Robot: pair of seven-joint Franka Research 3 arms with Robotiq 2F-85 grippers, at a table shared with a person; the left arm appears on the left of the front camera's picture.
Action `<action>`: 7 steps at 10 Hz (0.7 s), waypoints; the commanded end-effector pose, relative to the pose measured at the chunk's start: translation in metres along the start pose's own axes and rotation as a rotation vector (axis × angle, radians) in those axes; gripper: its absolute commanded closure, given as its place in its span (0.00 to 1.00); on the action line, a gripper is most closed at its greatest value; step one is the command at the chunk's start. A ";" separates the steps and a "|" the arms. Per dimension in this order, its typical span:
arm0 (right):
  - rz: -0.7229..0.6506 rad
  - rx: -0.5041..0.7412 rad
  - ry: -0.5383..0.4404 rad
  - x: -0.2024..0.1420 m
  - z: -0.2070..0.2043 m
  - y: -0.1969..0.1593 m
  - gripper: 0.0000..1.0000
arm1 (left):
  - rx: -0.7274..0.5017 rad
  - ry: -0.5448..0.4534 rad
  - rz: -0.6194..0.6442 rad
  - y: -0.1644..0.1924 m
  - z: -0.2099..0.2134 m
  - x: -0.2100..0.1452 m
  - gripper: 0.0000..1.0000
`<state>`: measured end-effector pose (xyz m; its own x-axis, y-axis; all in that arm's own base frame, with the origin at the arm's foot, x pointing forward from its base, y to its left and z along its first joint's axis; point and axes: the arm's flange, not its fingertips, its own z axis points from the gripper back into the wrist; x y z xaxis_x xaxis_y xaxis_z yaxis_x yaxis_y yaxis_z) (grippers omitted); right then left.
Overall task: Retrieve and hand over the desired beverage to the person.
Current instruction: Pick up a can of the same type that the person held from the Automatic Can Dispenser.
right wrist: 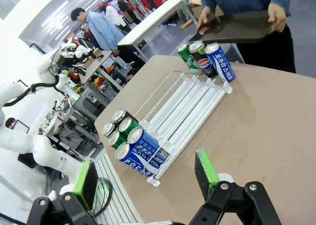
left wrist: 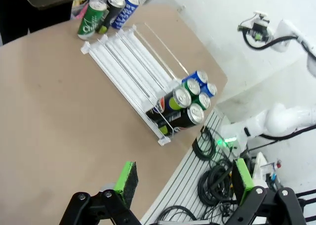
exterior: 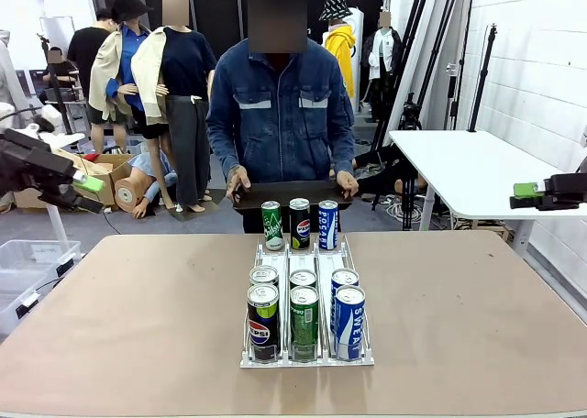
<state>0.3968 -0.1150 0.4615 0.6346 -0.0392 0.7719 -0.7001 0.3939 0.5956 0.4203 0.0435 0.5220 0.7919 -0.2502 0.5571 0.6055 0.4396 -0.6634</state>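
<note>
Brown board is topping the desk (exterior: 477, 317), and a clear three-lane rack (exterior: 304, 258) is lying along its middle, running from the robot's side toward the person (exterior: 280, 115). Nine cans (exterior: 304, 322) are standing upright. Six are crowding the near end in two rows of three. Three are standing just past the far end: a green can (exterior: 272, 225), a black Pepsi can (exterior: 300, 223) and a blue Pocari can (exterior: 327, 225). The person is standing at the far edge, holding one dark tray (exterior: 289, 194) in both hands (exterior: 238, 181) just behind that far trio.

The left gripper (left wrist: 184, 180) and the right gripper (right wrist: 145, 178) are hanging out at their own sides, well apart from the rack, each with its jaws spread wide and holding nothing. By my reading the task is sitting at its opening step: no can is being reached for yet, and nothing is showing which drink is wanted. The next move is calling for that choice, then for wide jaws coming around one can without nudging the neighbours touching it.
</note>
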 end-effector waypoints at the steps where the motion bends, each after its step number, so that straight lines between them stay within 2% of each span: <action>1: -0.004 0.001 0.007 0.000 0.001 0.000 0.00 | 0.074 0.098 -0.032 -0.032 -0.033 -0.004 0.00; 6: -0.004 0.001 0.007 0.000 0.001 0.000 0.00 | 0.165 0.266 -0.099 -0.100 -0.124 -0.002 0.00; 7: -0.004 0.001 0.007 0.000 0.001 0.000 0.00 | 0.179 0.268 -0.120 -0.114 -0.142 -0.001 0.00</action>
<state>0.3969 -0.1157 0.4619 0.6342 -0.0391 0.7722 -0.6996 0.3963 0.5946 0.3678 -0.1165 0.5276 0.7174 -0.5105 0.4740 0.6960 0.4958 -0.5195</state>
